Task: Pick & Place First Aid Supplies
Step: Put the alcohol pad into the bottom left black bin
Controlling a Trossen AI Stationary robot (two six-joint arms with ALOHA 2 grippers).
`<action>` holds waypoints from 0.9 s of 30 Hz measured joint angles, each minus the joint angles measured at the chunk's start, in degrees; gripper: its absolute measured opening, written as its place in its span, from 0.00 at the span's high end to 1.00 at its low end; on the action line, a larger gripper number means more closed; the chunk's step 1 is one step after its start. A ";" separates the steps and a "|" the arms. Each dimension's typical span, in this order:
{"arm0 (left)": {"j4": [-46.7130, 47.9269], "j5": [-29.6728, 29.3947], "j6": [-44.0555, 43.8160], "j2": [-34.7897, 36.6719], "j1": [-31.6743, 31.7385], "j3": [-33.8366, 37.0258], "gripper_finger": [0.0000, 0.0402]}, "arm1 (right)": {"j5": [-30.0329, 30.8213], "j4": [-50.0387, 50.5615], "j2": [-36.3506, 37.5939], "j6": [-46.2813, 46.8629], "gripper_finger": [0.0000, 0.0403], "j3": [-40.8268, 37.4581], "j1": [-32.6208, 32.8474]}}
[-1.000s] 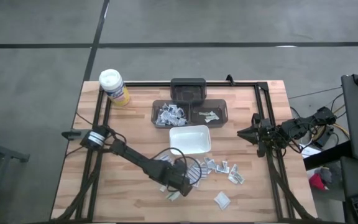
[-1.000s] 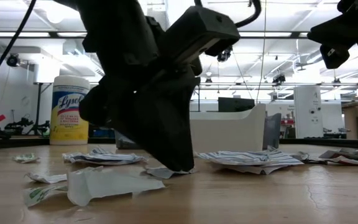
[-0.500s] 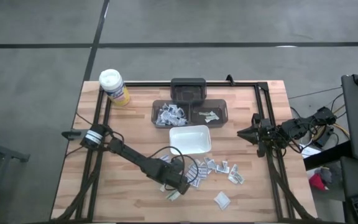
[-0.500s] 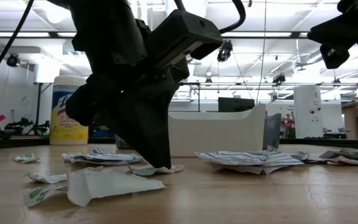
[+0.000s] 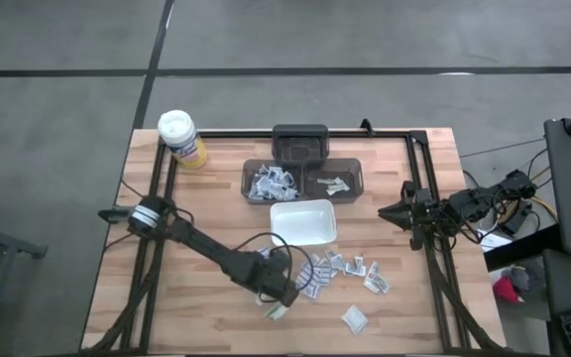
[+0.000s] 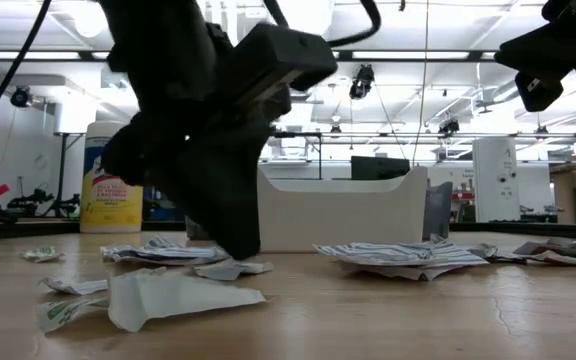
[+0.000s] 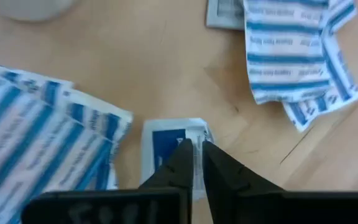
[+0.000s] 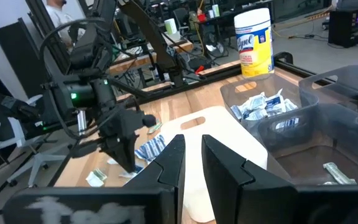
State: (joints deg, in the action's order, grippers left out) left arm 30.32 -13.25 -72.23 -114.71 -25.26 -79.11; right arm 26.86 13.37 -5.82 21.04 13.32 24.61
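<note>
Small flat packets of first aid supplies (image 5: 343, 265) lie scattered on the wooden table in front of a white tray (image 5: 303, 221). My left gripper (image 5: 285, 294) points steeply down among them, shut on one white packet with a blue square (image 7: 169, 146). In the low view that packet (image 6: 233, 268) sits just under the fingertips, at the tabletop. More blue-striped packets (image 7: 291, 50) lie around it. My right gripper (image 5: 390, 211) waits level at the table's right edge, shut and holding nothing (image 8: 192, 146). My left gripper pinches the packet's edge (image 7: 197, 138) between its two fingertips, coming from above and slanting down. Only that edge lies between the fingers; the rest spreads out to one side. Whether the packet's lower part still touches the table (image 6: 253, 268), I cannot tell.
Two dark bins (image 5: 271, 181) (image 5: 333, 183) with packets inside stand behind the white tray. A yellow canister with a white lid (image 5: 181, 139) is at the far left corner. Loose packets lie near the front edge (image 5: 353, 317) (image 5: 278, 313).
My left gripper has gone toward the table's left edge and risen a little. The small packet under its fingertips has gone along with it across the table toward the left.
</note>
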 joint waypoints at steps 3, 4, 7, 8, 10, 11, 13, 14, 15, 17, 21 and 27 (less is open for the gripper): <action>0.32 0.81 -1.39 0.39 0.07 -0.08 0.87 | -0.01 0.01 0.00 0.00 0.87 0.00 0.00; 0.10 1.42 -1.84 0.38 0.07 -0.09 0.85 | -0.01 0.02 0.00 0.00 0.87 0.00 -0.01; -0.54 2.09 -3.30 0.35 0.02 -0.12 0.81 | -0.01 0.04 0.00 0.00 0.87 0.00 0.01; -0.90 2.09 -3.34 0.45 0.02 -0.35 0.80 | -0.01 0.04 0.00 0.00 0.87 0.00 -0.01; -1.85 2.06 -3.33 0.54 0.02 -0.91 0.78 | -0.01 0.07 0.00 -0.04 0.87 0.00 -0.01; -2.66 2.02 -3.25 0.54 0.02 -1.39 0.77 | 0.00 0.04 0.00 -0.04 0.87 0.00 -0.01; -2.87 2.02 -3.26 0.36 0.13 -2.18 0.77 | 0.00 0.09 0.00 -0.03 0.87 0.00 0.00; -2.86 2.00 -3.28 0.11 0.16 -2.48 0.77 | 0.00 0.06 0.00 -0.05 0.87 0.00 -0.01; -2.93 2.05 -3.28 -0.24 0.20 -2.67 0.77 | 0.01 0.07 0.00 -0.13 0.87 0.00 -0.01; -2.67 2.90 -4.05 -0.84 0.31 -2.63 0.78 | 0.01 0.09 0.00 -0.17 0.87 -0.02 -0.01; -2.76 5.22 -6.50 -1.10 0.54 -2.50 0.78 | 0.01 0.09 0.02 -0.09 0.87 -0.02 -0.01; 0.23 5.72 -7.45 -1.01 0.57 -5.67 0.78 | 0.01 0.09 0.02 -0.07 0.87 -0.02 -0.01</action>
State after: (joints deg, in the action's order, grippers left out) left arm 30.55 -7.53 -79.68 -115.72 -24.69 -84.78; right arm 26.87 13.45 -5.80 20.97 13.30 24.60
